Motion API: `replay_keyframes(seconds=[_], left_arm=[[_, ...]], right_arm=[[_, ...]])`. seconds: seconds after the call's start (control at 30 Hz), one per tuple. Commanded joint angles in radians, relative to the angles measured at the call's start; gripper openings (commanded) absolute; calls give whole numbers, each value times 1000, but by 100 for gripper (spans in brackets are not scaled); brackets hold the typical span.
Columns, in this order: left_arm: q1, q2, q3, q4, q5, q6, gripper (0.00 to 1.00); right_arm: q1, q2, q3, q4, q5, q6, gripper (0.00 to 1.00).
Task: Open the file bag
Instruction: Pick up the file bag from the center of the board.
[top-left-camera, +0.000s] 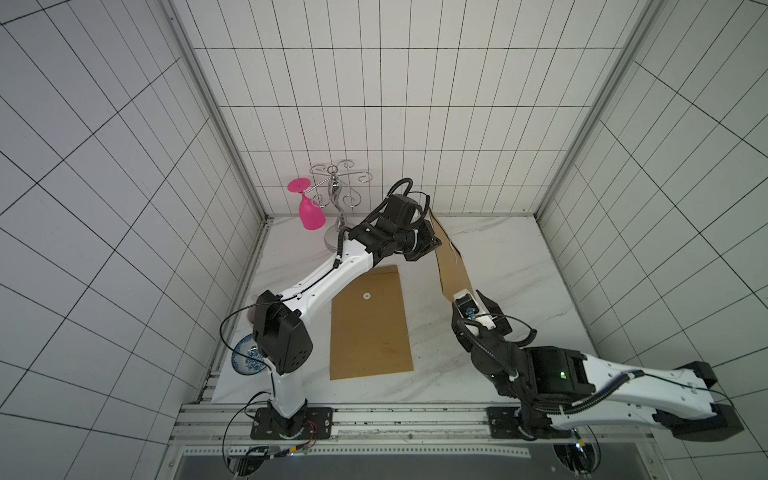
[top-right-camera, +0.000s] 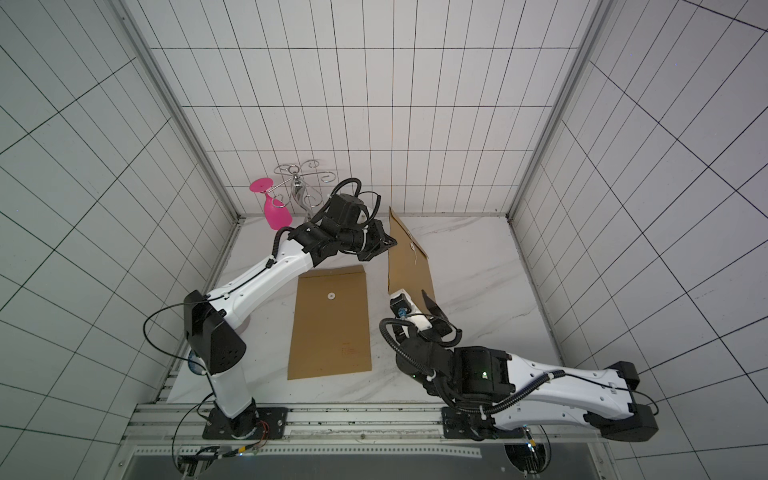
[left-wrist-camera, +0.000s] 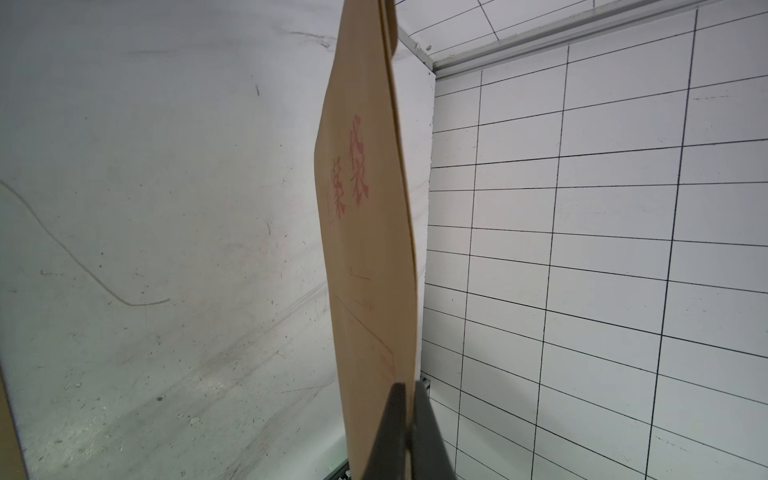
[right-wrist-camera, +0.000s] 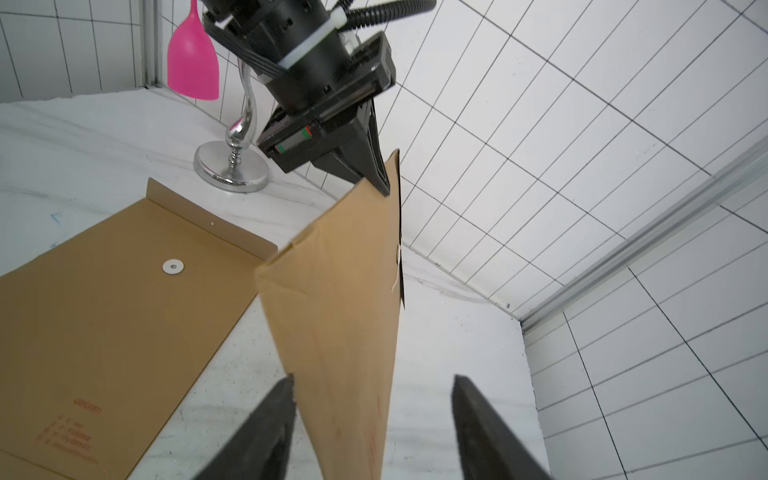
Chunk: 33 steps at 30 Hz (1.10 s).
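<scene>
A brown paper file bag (top-left-camera: 451, 266) (top-right-camera: 405, 266) hangs tilted above the table, its string (right-wrist-camera: 398, 266) dangling from the flap side. My left gripper (top-left-camera: 436, 243) (top-right-camera: 392, 242) (left-wrist-camera: 409, 388) (right-wrist-camera: 382, 187) is shut on the bag's upper edge. The red-printed face of the file bag (left-wrist-camera: 365, 208) stretches away from those fingers. My right gripper (top-left-camera: 465, 295) (top-right-camera: 409, 297) (right-wrist-camera: 372, 380) stands open around the lower end of the file bag (right-wrist-camera: 340, 311), with one finger (right-wrist-camera: 278, 407) close beside the paper and the other well apart from it.
A second brown file bag (top-left-camera: 370, 324) (top-right-camera: 330, 324) (right-wrist-camera: 104, 311) lies flat mid-table, flap unfolded, white disc showing. A chrome rack (top-left-camera: 336, 195) with a hanging pink goblet (top-left-camera: 309, 212) stands at the back left. A blue-patterned plate (top-left-camera: 245, 357) sits by the left arm's base.
</scene>
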Motion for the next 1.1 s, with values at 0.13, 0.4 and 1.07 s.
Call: replay_keyframes(seconds=[0.13, 0.4, 1.07], left_arm=[[-15, -114, -141, 188, -15, 285, 0], [-53, -383, -486, 395, -91, 559, 0], [206, -837, -967, 1392, 416, -98, 0]], right_arm=[[-71, -161, 226, -350, -46, 331, 99], [-901, 46, 358, -435, -1095, 309, 97], [-1383, 73, -194, 1178, -2273, 1007, 98]])
